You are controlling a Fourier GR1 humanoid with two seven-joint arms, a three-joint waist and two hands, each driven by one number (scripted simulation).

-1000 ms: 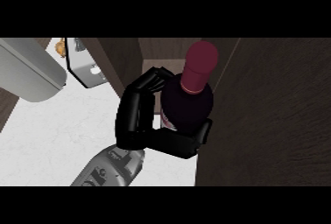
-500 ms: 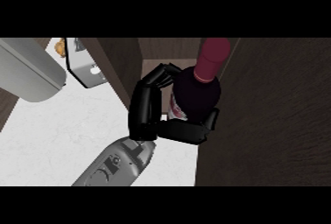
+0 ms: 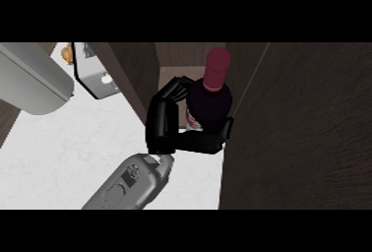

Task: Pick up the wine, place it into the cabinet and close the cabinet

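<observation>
1. Dark glass with a deep red capsule: the wine (image 3: 210,101) stands nearly upright in my left hand (image 3: 174,133), its neck pointing toward the top of the view.
2. My fingers (image 3: 173,91) curl around the bottle's left side near the shoulder, and my thumb presses its lower right side, so the hand is clamped on the wine.
3. The wine sits in the opening of the brown wooden cabinet (image 3: 305,128), between the cabinet's left wall and its large dark door panel on the right.
4. Whether the bottle's base rests on the cabinet floor I cannot tell; my hand hides it.
5. My grey forearm (image 3: 131,184) rises from the lower edge over the white table (image 3: 58,147).
6. A grey appliance (image 3: 29,78) sits at the upper left.
</observation>
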